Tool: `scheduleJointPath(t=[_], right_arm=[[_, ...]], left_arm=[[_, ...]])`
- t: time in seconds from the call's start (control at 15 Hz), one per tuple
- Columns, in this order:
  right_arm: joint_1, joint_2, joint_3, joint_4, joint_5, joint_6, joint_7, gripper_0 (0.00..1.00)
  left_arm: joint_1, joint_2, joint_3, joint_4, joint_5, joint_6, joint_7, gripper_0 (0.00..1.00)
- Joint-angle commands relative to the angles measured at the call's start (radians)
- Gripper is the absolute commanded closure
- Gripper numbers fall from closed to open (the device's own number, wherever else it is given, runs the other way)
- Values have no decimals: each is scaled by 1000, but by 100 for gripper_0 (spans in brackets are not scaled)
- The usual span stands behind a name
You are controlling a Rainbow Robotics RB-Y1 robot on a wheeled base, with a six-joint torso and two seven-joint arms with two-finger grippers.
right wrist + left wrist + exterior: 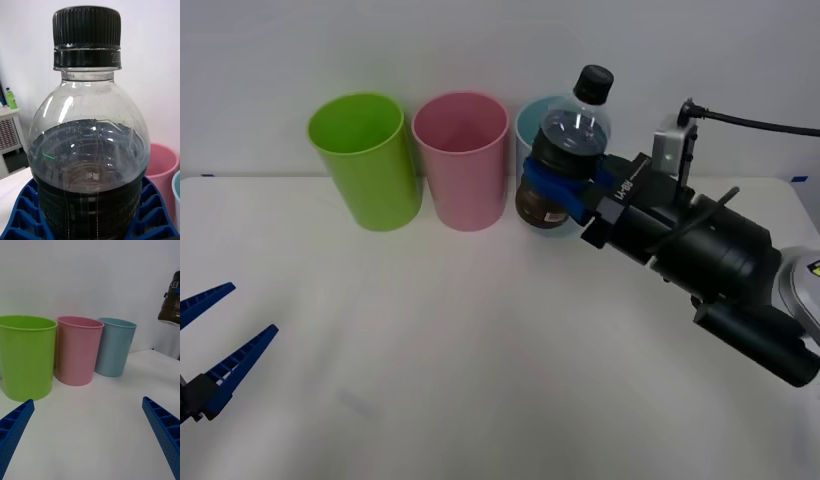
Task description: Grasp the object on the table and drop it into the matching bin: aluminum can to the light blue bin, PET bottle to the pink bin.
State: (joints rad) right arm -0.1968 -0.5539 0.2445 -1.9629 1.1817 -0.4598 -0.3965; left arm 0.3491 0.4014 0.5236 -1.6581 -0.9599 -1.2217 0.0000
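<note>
Right hand point(565, 187) grips the PET bottle point(568, 150) around its dark lower body, its blue ribbed fingers point(22, 210) closed against both sides, and holds it upright in the air just right of the middle of the scene. From the front camera the bottle hangs in front of the light blue bin point(532, 118), hiding most of it, with the black cap point(593, 82) rising above the bin's rim; whether the bottle is over the bin's mouth or nearer than it cannot be told. The right wrist camera shows a dark label wrapping the bottle to about its shoulder, clear plastic above that, and the pink bin point(161, 165) beyond it. Three bins stand in a row at the far edge of the white surface point(480, 350): a lime green bin point(365, 160) on the left, the pink bin in the middle and the light blue bin on the right, close beside one another. Left hand point(215, 345) hovers open at the near left, well apart from the bins, its two blue fingers spread wide.
</note>
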Motion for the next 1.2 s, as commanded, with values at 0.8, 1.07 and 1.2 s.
scheduleJointPath(t=[0.8, 1.07, 1.2], right_arm=[[-475, 335, 9, 568, 223, 86, -18, 100], [-606, 430, 7, 763, 271, 185, -7, 100], [-664, 459, 9, 848, 279, 237, 5, 100]], left_arm=[[0, 0, 0, 0, 0, 0, 0, 0], [0, 0, 0, 0, 0, 0, 0, 0], [0, 0, 0, 0, 0, 0, 0, 0]])
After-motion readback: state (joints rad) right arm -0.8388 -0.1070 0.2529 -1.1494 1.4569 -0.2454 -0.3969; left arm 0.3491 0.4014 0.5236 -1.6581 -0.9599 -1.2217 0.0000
